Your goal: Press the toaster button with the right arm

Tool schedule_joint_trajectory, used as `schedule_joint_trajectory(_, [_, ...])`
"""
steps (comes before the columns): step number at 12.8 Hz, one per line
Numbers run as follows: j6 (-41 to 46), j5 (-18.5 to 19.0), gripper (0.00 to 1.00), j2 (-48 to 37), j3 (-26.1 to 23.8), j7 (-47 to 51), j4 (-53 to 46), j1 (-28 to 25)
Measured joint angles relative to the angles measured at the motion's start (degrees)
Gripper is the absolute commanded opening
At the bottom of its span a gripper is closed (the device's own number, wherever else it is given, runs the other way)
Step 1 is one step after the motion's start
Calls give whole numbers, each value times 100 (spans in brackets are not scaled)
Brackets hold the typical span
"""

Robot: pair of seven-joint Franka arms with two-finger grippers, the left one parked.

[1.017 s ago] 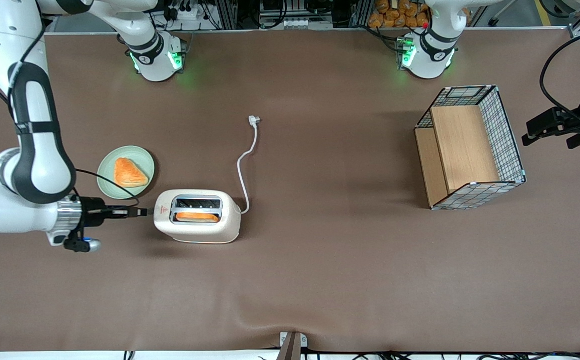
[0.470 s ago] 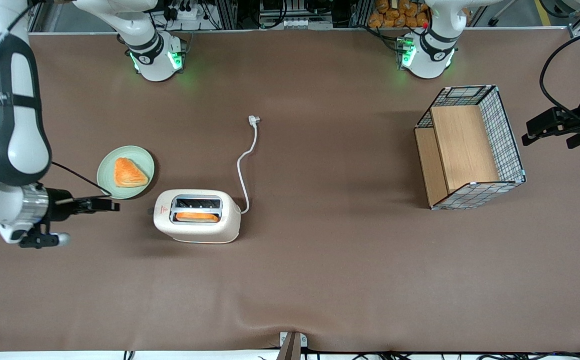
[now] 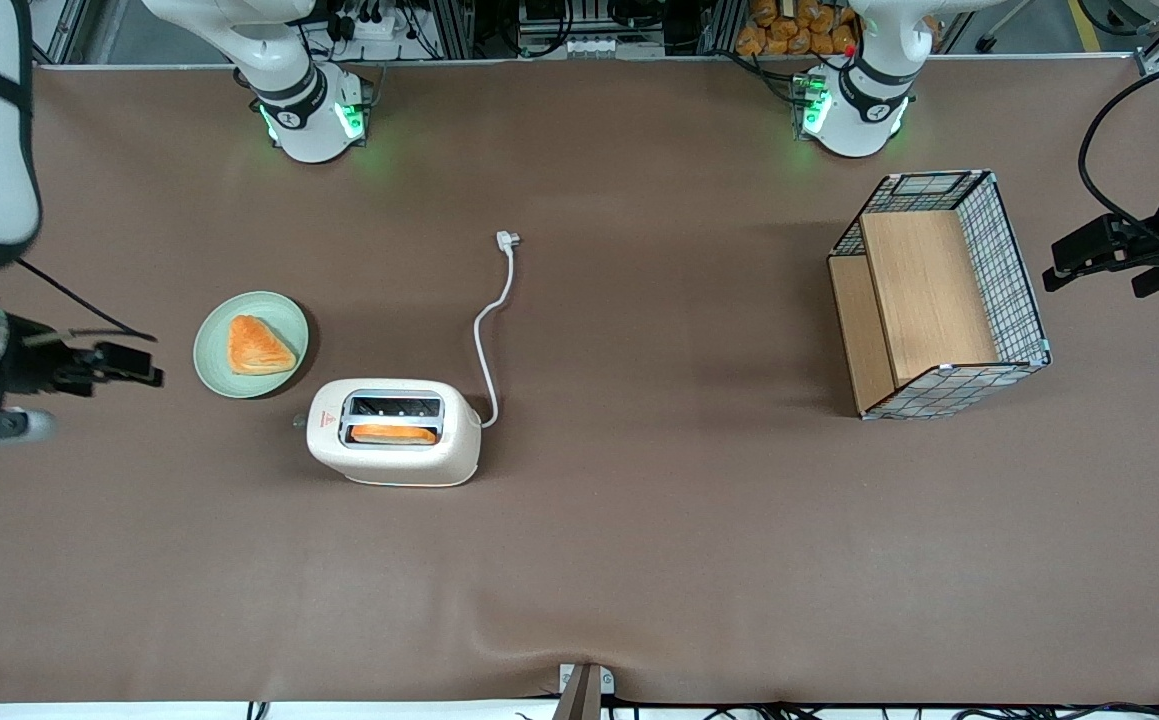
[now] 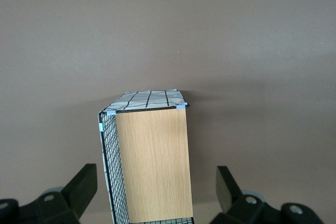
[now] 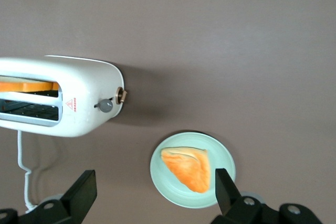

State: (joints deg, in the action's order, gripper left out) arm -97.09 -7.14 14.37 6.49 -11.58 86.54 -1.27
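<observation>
Apparently press looks done: gripper [image 3: 144,365], jaws wide with nothing held, sits well clear of toaster [image 3: 394,432] and toaster button [image 5: 106,105]; next, park.

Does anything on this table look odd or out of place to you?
One thing: the toaster holds a slice of bread, but its plug lies loose on the table, connected to nothing. Another slice sits neatly on the green plate. The gripper hangs open, apart from the toaster.
</observation>
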Motion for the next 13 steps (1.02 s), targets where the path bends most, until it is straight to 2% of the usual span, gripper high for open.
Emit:
schedule_joint_trajectory(2, [25, 250, 100, -445, 0, -19, 198, 0])
schedule_joint_trajectory(6, [211, 319, 100, -1239, 32, -19, 715, 37])
schedule_joint_trajectory(9, [454, 325, 100, -1440, 55, 189, 785, 79])
schedule_joint_trajectory(13, [947, 331, 100, -1500, 23, 1039, 745, 85])
